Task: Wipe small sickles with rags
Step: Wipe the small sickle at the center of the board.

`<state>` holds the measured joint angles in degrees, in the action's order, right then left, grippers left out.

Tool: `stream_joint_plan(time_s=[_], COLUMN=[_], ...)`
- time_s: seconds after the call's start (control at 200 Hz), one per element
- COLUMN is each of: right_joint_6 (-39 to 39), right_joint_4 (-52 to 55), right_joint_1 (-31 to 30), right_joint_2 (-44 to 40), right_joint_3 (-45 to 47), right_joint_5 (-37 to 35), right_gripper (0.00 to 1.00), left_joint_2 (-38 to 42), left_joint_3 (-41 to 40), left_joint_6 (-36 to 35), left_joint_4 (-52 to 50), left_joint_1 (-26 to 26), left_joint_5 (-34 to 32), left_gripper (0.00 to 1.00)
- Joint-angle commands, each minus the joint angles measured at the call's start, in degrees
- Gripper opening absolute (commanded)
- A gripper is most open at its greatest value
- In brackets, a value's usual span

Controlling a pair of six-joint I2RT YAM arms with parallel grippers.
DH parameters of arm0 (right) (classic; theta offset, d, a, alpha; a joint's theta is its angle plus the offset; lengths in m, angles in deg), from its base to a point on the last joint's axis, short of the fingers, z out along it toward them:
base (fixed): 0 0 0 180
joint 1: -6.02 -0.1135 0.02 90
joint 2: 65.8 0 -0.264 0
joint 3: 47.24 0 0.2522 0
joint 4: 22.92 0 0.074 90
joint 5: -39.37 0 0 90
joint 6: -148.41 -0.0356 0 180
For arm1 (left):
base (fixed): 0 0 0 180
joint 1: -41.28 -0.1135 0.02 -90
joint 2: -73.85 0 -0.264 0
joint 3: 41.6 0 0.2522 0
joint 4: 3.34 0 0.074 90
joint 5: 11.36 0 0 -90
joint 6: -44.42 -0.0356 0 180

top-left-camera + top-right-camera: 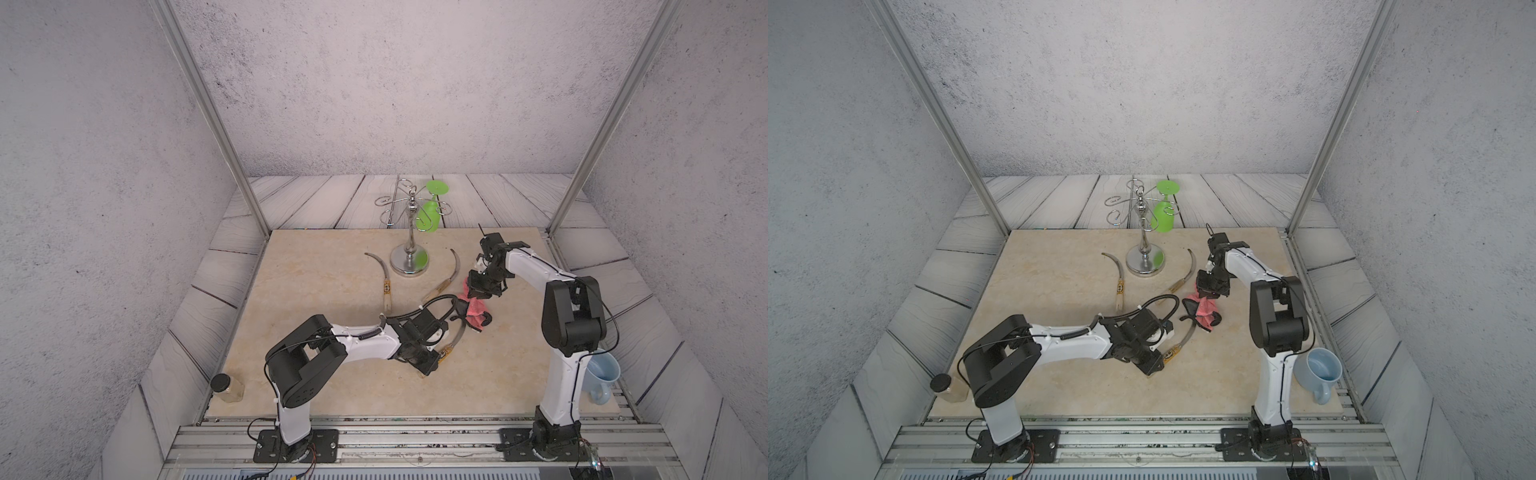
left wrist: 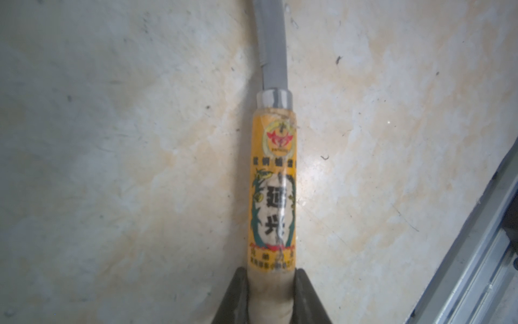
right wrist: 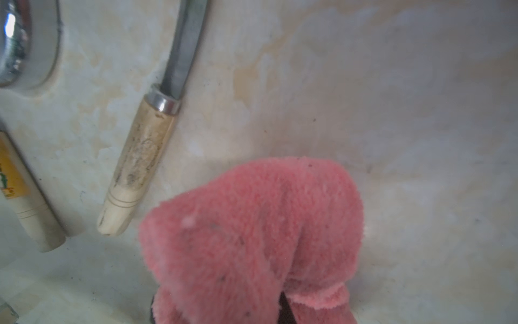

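Beige slab (image 1: 324, 291): left tool (image 2: 271, 276), arm stretched low, clamps sickle (image 2: 272, 196) handle; right tool (image 1: 477, 294), arm folded, pinches rag (image 3: 252, 238).

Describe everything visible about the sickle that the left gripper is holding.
The sickle has a pale wooden handle wrapped in a yellow label with black characters, a silver metal collar, and a thin curved grey blade with a finely toothed edge. The left gripper is shut on the handle's butt end, below the label. The sickle lies low along the beige tabletop, blade pointing toward the pink rag; whether they touch cannot be told.
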<state>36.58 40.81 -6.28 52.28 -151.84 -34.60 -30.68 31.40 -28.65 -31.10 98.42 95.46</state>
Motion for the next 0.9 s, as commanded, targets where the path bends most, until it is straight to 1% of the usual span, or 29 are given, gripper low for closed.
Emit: stream_joint_plan(time_s=[0.0,0.16,0.275,0.375,0.57,0.731,0.896], right_joint_6=[0.8,1.1,0.9,1.1,0.0,-4.4,-8.6], right_joint_4=[1.7,2.3,1.1,0.6,-1.9,-7.6,-12.2], right_joint_1=[-1.5,-3.2,-3.8,-4.6,-7.0,-9.2,-11.0], right_joint_2=[5.1,8.0,6.9,5.4,1.5,-3.5,-8.1], right_joint_3=[-1.2,-0.2,3.8,7.6,15.8,25.3,33.1], right_joint_5=[0.5,-1.1,-2.0,-3.0,-2.7,-1.9,-1.2], right_gripper=[0.16,0.16,0.16,0.16,0.16,0.16,0.16], left_joint_2=[-0.5,-0.1,0.2,-0.1,-0.6,-0.6,-0.1], left_joint_3=[0.0,0.2,0.3,0.8,1.5,2.1,1.6], left_joint_6=[-0.1,0.1,0.6,1.2,2.2,2.1,2.3], left_joint_4=[-3.0,-2.9,-2.6,-2.6,-2.4,-2.7,-2.1], left_joint_1=[0.3,0.4,0.3,0.3,0.2,0.0,-0.5], left_joint_5=[0.7,0.0,-0.6,-1.1,-2.3,-3.8,-4.5], left_gripper=[0.00,0.00,0.00,0.00,0.00,0.00,0.00])
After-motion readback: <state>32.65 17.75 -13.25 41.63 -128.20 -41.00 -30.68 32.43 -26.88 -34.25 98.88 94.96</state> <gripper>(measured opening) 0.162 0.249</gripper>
